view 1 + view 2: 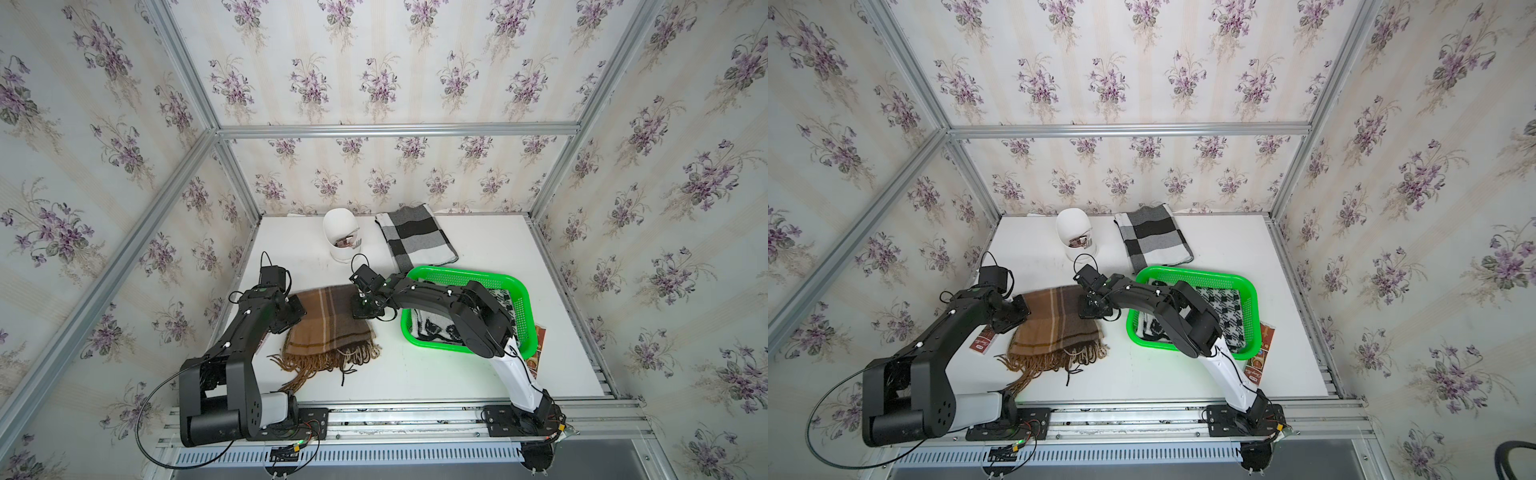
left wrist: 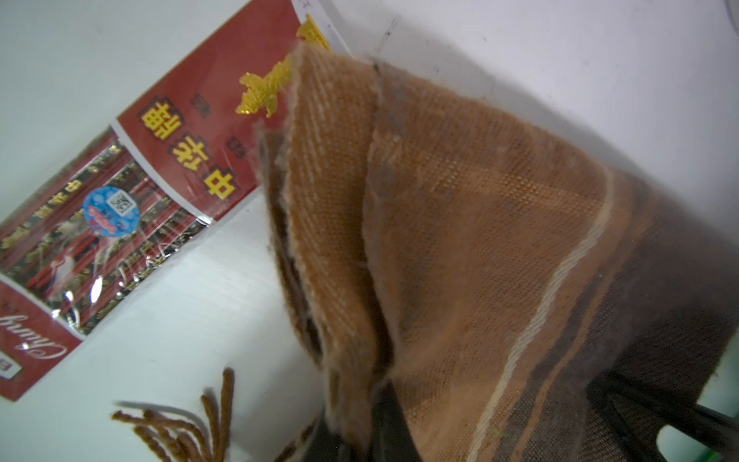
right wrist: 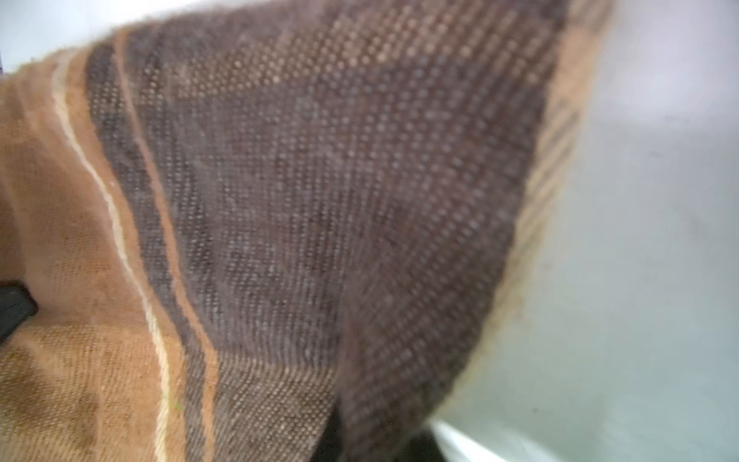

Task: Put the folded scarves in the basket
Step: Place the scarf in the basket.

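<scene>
On the white table (image 1: 436, 374), we see the brown scarf (image 1: 328, 322) pinched at its far corners by left gripper (image 1: 298, 312) and right gripper (image 1: 360, 309), green basket (image 1: 457, 275) near, holding a black-and-white cloth (image 1: 436, 328).

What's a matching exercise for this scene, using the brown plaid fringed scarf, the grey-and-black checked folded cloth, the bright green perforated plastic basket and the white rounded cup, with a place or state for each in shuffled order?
Column one:
1. brown plaid fringed scarf
2. grey-and-black checked folded cloth
3. bright green perforated plastic basket
4. white rounded cup

Column two:
A. holds a black-and-white patterned cloth
B. standing upright
C. gripped at opposite edges by the left gripper and right gripper
D. lying flat on the white table, untouched

Pairs: 1-C, 2-D, 3-A, 4-B.
</scene>
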Controlling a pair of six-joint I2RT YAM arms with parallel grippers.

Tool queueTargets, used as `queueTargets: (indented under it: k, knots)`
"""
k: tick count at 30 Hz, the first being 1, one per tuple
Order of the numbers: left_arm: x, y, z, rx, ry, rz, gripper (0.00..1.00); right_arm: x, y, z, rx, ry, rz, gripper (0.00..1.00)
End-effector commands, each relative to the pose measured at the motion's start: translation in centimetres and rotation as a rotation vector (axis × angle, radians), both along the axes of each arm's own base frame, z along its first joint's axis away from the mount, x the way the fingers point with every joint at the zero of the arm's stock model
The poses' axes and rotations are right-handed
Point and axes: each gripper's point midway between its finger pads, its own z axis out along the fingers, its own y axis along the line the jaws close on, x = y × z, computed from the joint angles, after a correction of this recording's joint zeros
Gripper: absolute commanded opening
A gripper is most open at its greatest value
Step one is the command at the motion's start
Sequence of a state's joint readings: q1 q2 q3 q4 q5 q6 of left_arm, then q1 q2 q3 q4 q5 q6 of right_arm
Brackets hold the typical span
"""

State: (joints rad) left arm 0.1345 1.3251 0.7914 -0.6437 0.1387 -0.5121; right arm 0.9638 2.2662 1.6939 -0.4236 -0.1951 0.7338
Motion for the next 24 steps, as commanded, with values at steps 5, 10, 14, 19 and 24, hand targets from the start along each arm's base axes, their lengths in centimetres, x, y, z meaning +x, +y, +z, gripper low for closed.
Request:
queueTargets:
  k: [5,10,14,19,24]
  knots:
    - [1.4,-1.4,3.0,-0.035,-0.051,-0.041,0.0,0.2,-2.1,3.5,-0.072,-0.082,-0.051,0.0]
    - [1.9,-2.6,6.0,-0.067,-0.087,-0.076,0.0,0.1,-3.2,7.7,-0.035,-0.129,-0.091,0.0]
    - [2.1,-3.9,8.7,-0.108,-0.134,-0.098,0.0,0.0,-4.5,11.1,-0.025,-0.175,-0.119,0.0]
    - [3.1,-6.9,13.2,-0.172,-0.207,-0.167,0.0,0.0,-6.5,15.3,-0.017,-0.239,-0.15,0.0]
    - [4.5,-11.7,17.7,-0.222,-0.274,-0.258,0.0,0.5,-10.5,20.0,-0.022,-0.308,-0.217,0.0]
